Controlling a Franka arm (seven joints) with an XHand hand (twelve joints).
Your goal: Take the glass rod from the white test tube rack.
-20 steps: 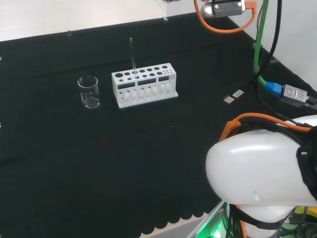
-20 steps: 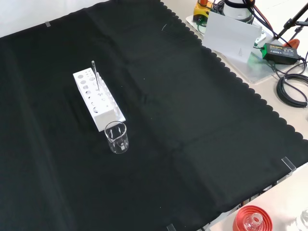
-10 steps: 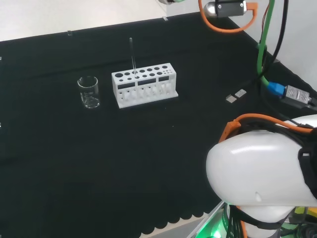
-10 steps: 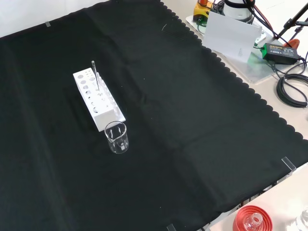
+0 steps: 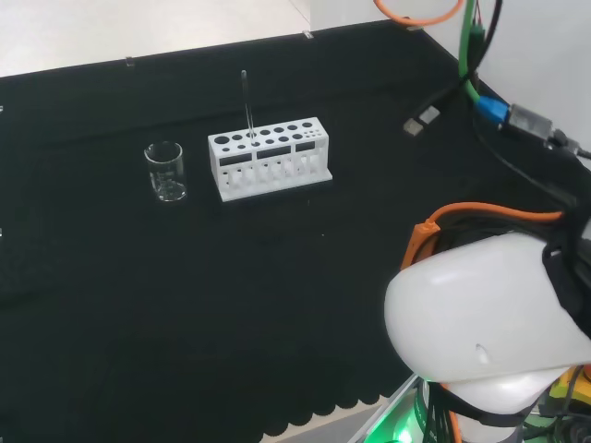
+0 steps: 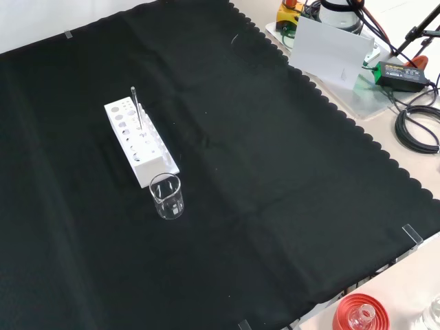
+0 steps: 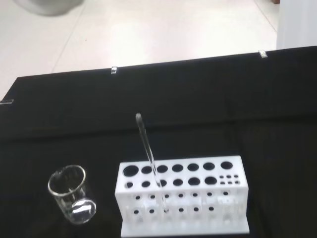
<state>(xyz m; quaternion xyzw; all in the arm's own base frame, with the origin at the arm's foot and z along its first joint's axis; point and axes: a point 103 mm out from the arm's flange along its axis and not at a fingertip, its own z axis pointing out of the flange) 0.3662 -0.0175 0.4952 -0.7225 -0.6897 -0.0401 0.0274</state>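
The glass rod (image 7: 148,158) stands tilted in the white rack (image 7: 181,196) (a small beaker (image 7: 71,194) stands just beside). Hand state: cannot be determined.

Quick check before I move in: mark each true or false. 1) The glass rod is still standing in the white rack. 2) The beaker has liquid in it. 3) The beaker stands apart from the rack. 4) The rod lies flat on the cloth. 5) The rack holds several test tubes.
1) True: the glass rod stands in a hole of the white rack.
2) False: the beaker looks empty.
3) True: black cloth shows between them in the head view.
4) False: it stands nearly upright, slightly tilted.
5) False: the other holes look empty.
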